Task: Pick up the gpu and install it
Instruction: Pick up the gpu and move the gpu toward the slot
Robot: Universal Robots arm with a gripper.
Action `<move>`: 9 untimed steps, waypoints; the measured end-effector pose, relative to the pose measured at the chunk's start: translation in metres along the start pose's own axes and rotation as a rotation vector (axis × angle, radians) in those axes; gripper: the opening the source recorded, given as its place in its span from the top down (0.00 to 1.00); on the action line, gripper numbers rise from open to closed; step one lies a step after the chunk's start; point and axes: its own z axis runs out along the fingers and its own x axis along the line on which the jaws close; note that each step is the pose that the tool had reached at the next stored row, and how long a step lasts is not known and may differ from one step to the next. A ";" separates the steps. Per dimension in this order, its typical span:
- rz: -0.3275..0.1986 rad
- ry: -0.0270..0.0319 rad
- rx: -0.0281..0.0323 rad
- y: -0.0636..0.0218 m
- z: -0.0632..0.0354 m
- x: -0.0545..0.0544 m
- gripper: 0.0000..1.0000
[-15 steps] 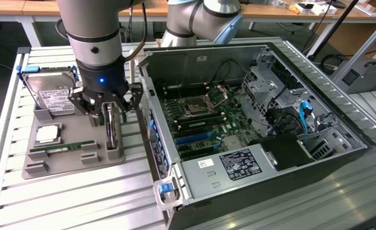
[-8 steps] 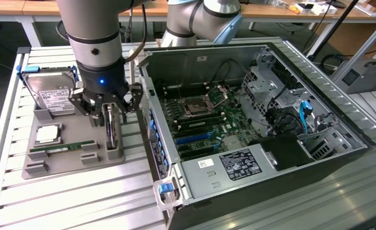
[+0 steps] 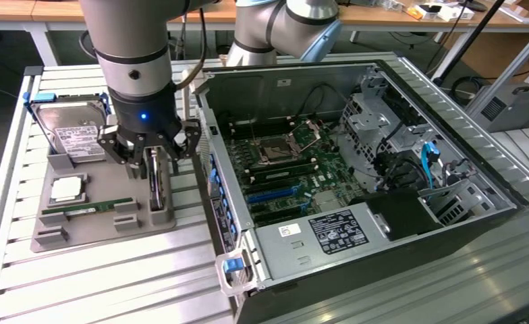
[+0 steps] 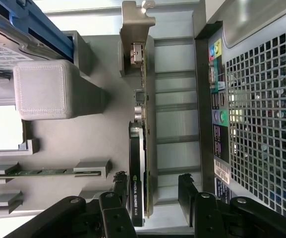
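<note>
**Pincer (image 3: 154, 162) set over the gpu (image 3: 157, 189)**

I see my pincer with jaws spread, straddling the gpu, which stands on edge in the grey tray (image 3: 94, 233). Just beside the pincer, toward the exterior view's right, is the open computer case (image 3: 264, 84). On its other side lies the hard drive (image 3: 71, 131).

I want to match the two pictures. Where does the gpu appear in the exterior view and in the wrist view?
Exterior view: the gpu stands on edge in the grey holder, on the exterior view's left of the computer case, under the gripper.
Wrist view: the gpu is seen edge-on, between the open gripper's fingers.
Shared landmark: the green memory stick lying in the same holder.
</note>
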 end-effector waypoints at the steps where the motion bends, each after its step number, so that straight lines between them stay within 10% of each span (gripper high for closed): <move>1: 0.000 0.0000 0.0002 0.0000 0.0004 0.000 0.46; 9: 0.000 0.0001 0.0007 0.0099 0.0043 0.006 0.46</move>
